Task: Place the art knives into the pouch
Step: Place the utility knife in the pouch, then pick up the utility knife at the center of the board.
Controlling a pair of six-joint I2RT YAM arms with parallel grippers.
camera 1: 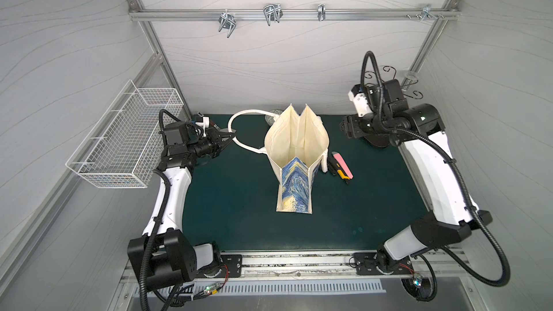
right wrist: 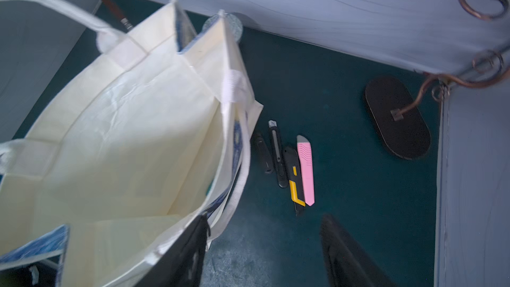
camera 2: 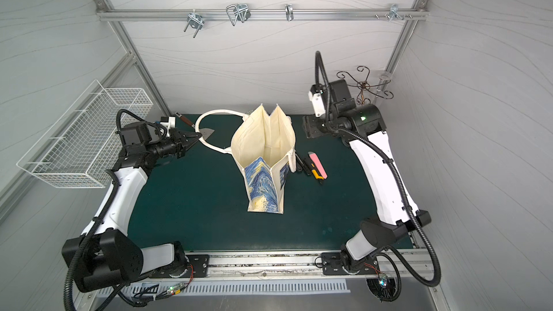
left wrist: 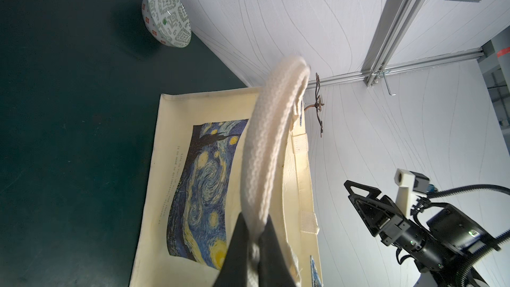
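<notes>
**Q:** Where were the task's things found?

**A:** The pouch was seen standing upright, mouth open, at mid-mat. Four knives were lying side by side on the mat, just beside the pouch on the right arm's side. None was inside. Which one the task meant could not be settled.

**Q:** How were the grippers set?

**A:** The left gripper was clamped on one handle, which was drawn out away from the pouch. The right gripper was seen with its jaws well apart and nothing between them. Whether one finger touched the pouch rim could not be told.

**Q:** How should the step in hand have been done?

**A:** A pick was judged to be the step.
- The jaws should have been turned across a knife's narrow width.
- The pink knife, outermost in the row, was judged the freest to take.
- The descent should have been made clear of the second handle hanging down that side of the pouch.
- The handle should have been held throughout, so that the mouth was steadied for the drop.

**Q:** How were the arms posed?

**A:** The left arm was reached along the far left, its gripper roughly level and pointed at the pouch. The right arm was stretched up the right edge. Its wrist was folded inward and raised above the mat, and tilted down toward the pouch mouth and the knives.
</notes>
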